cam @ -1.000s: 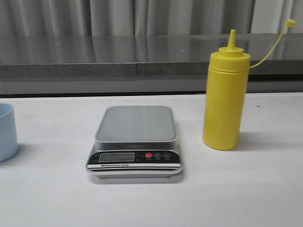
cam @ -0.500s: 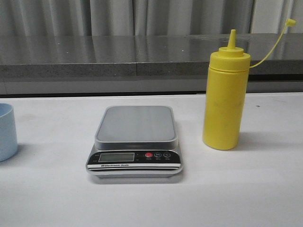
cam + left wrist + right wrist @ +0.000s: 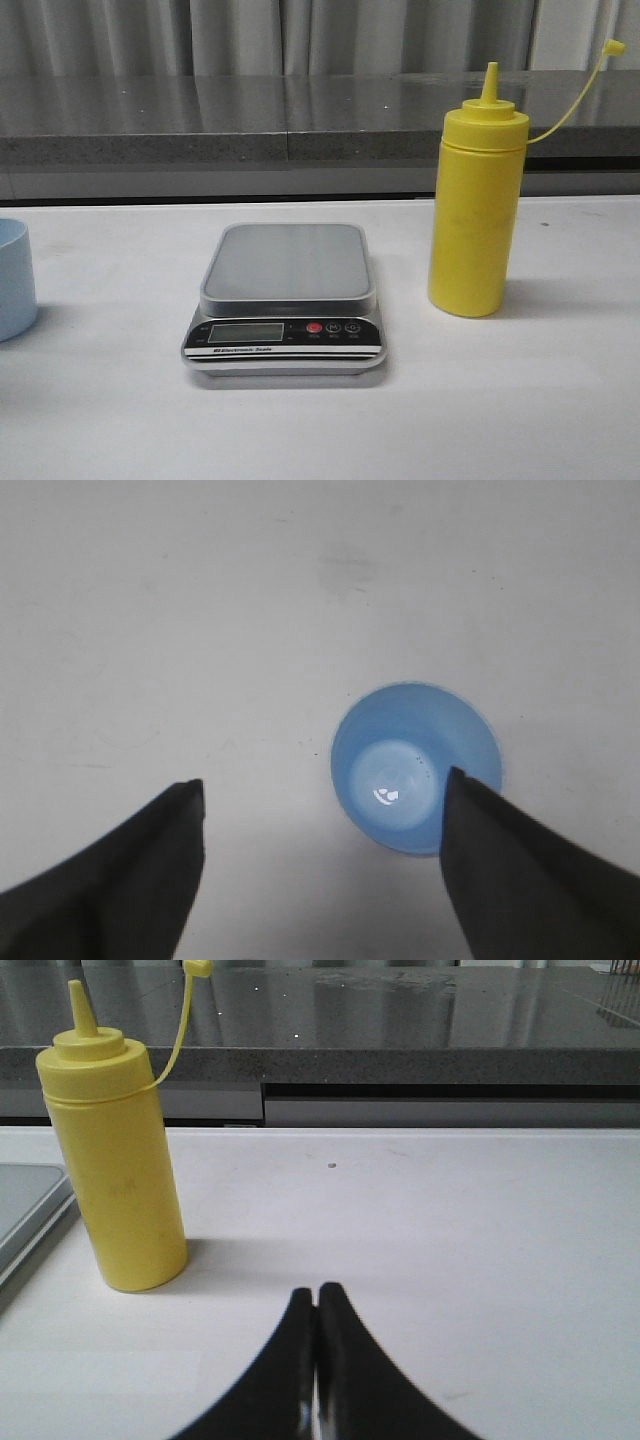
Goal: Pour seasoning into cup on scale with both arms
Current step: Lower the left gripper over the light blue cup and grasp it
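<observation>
Scale (image 3: 287,300) sits at the centre of the white table (image 3: 520,400) in the front view, display and buttons facing the camera, platform bare. One red button and two dark ones show beside the LCD on the black panel.

Bottle (image 3: 477,205) stands upright on the table to the right of the scale, apart from it, nozzle up and uncapped; the cap (image 3: 614,47) hangs out on its thin tether to the upper right. Nothing touches the bottle.

Cup (image 3: 14,278) stands upright at the far left edge of the front view, well apart from the scale and partly cut off by the frame. It is not on the scale.

Left gripper (image 3: 320,790) hangs above the cup, looking down at a slant. Its fingers (image 3: 150,870) are spread wide. The cup (image 3: 417,780) sits close to one finger, which overlaps its rim in this view; whether they touch cannot be told. The cup interior appears empty, with a small glint on the bottom.

Right gripper (image 3: 317,1300) is low over the table, fingers pressed together with nothing between them. It points toward the back ledge (image 3: 400,1060), with the bottle (image 3: 112,1175) off to one side and well clear of the fingertips. An edge of the scale (image 3: 25,1210) shows just left of the bottle.

Neither arm shows in the front view.
</observation>
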Motion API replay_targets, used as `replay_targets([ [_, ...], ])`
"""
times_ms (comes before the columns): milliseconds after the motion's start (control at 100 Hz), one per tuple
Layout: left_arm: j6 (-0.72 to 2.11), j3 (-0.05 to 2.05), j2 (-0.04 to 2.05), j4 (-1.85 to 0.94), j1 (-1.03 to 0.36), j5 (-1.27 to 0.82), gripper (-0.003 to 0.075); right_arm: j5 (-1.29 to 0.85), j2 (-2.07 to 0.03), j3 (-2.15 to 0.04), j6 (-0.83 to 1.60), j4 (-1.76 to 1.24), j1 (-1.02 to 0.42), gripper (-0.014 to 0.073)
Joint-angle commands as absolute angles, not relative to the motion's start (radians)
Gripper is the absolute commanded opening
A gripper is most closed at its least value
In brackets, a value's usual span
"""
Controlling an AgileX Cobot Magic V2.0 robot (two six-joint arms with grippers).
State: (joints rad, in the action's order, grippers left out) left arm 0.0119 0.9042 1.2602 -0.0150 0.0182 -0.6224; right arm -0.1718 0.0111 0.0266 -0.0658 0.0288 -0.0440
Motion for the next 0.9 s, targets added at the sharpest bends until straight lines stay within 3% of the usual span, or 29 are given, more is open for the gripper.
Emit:
replay_targets([
  [0, 0.0, 0.941, 1.272, -0.024, 0.018, -0.558, 0.0545, -0.085, 0.03, 0.011, -0.057, 0.038, -0.039, -0.0068],
  [600, 0.0, 1.001, 1.5, -0.071, 0.018, -0.543, 0.054, -0.085, 0.03, 0.011, -0.057, 0.038, -0.039, -0.0068],
  [890, 0.0, 1.016, 1.576, -0.073, 0.007, -0.545, 0.0405, -0.085, 0.03, 0.011, -0.057, 0.038, -0.039, -0.0068],
])
